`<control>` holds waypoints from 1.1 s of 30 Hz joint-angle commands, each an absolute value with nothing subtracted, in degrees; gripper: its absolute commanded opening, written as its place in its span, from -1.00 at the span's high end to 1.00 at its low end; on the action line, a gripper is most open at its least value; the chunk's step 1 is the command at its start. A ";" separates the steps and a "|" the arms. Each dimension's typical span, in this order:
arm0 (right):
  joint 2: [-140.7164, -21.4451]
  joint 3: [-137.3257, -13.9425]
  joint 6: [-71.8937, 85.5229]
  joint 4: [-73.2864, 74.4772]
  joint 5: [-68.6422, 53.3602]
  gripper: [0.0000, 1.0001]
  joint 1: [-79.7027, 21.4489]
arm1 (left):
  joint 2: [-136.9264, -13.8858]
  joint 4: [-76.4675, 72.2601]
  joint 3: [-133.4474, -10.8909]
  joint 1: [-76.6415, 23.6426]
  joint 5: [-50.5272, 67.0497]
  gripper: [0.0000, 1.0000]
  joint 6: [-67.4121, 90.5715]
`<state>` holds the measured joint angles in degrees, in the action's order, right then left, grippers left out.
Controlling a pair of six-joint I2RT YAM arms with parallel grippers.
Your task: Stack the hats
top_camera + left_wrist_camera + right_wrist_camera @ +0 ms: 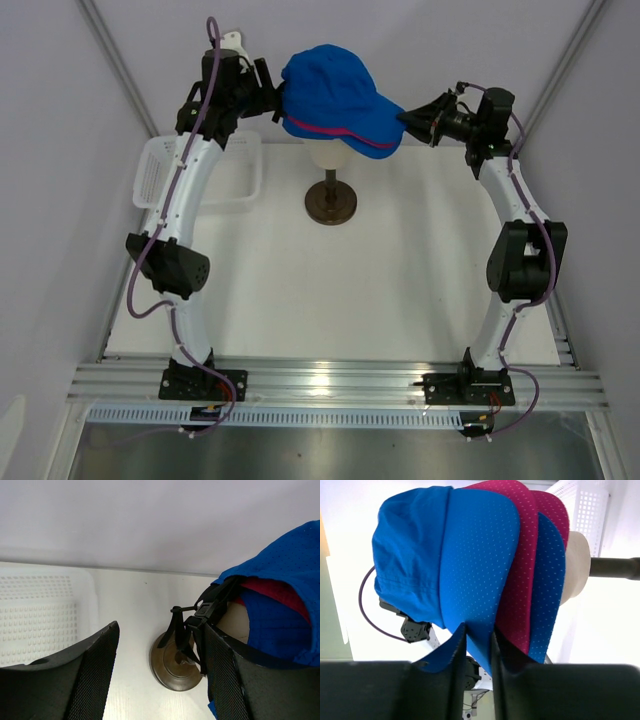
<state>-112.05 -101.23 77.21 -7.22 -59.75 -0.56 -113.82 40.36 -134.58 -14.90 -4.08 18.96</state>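
Four hats are stacked on a cream mannequin head (330, 155): a blue hat on top (325, 85), a pink hat (320, 130) under it, then a second blue hat (547, 580), and a second pink hat lowest. My right gripper (408, 120) is shut on the top blue hat's brim (470, 555), with a pink brim (520, 555) just beside its fingers. My left gripper (272, 98) is open at the back of the hats. In the left wrist view (162, 630) its right finger (235, 680) sits against the hats' rear edge, by the black straps (200, 615).
The mannequin head stands on a dark post with a round brown base (331, 203), which also shows between my left fingers (175, 665). A white mesh basket (160, 170) sits at the back left of the white table, close to my left arm.
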 commanded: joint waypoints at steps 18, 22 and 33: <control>-111.18 -101.51 54.50 17.75 -57.39 0.86 -0.61 | -114.08 44.47 -129.38 -15.12 -7.38 -0.35 14.50; -110.92 -102.74 53.52 18.46 -57.57 0.55 -0.53 | -113.64 44.56 -128.50 -15.12 -7.47 -0.34 14.50; -109.60 -110.12 54.84 15.47 -59.94 -0.23 1.84 | -108.29 40.78 -121.91 -15.12 -7.82 -0.37 13.71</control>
